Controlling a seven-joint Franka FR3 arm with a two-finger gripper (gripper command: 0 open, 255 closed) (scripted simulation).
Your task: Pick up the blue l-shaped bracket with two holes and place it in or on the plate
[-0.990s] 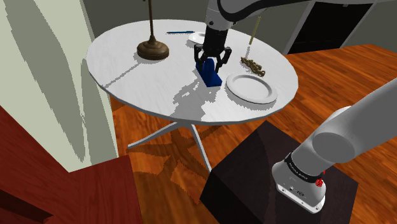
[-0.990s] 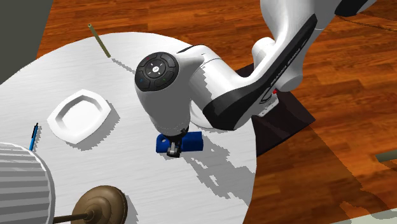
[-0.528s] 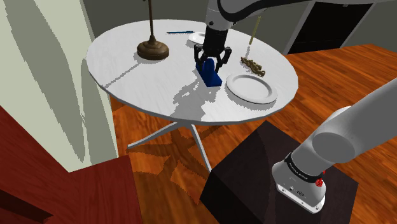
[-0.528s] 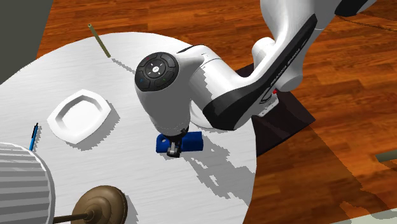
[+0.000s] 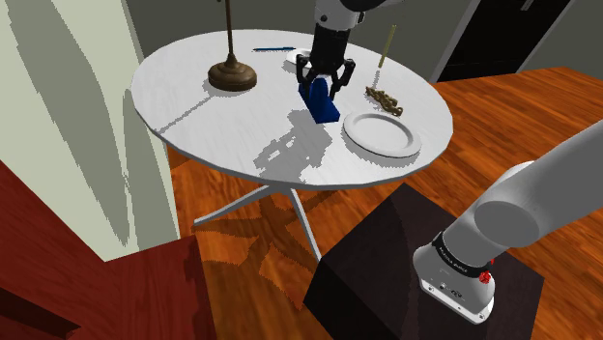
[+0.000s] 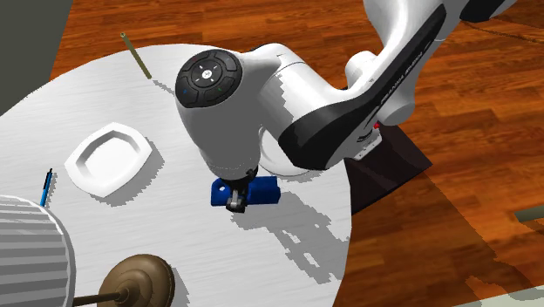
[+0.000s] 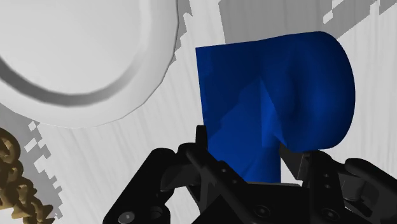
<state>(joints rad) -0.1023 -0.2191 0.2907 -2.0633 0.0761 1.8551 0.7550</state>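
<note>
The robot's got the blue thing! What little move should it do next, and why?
Probably swing it over toward the round white plate: the gripper is shut on the blue bracket, which looks just off the table, and the plate sits close beside it.

Table layout, taken from the shoulder view

The bracket (image 5: 322, 101) is at the middle of the table (image 5: 193, 106), clasped in the gripper (image 5: 326, 85). The plate (image 5: 382, 133) lies just to its right, nearer the stand (image 5: 387, 251). The chain (image 5: 385, 99) lies just behind the plate and a stick (image 5: 387, 45) farther back. A dish (image 5: 296, 58) (partly hidden by the gripper) and a pen (image 5: 273, 47) lie behind the bracket, and a lamp base (image 5: 232, 74) stands well to its left.
</note>
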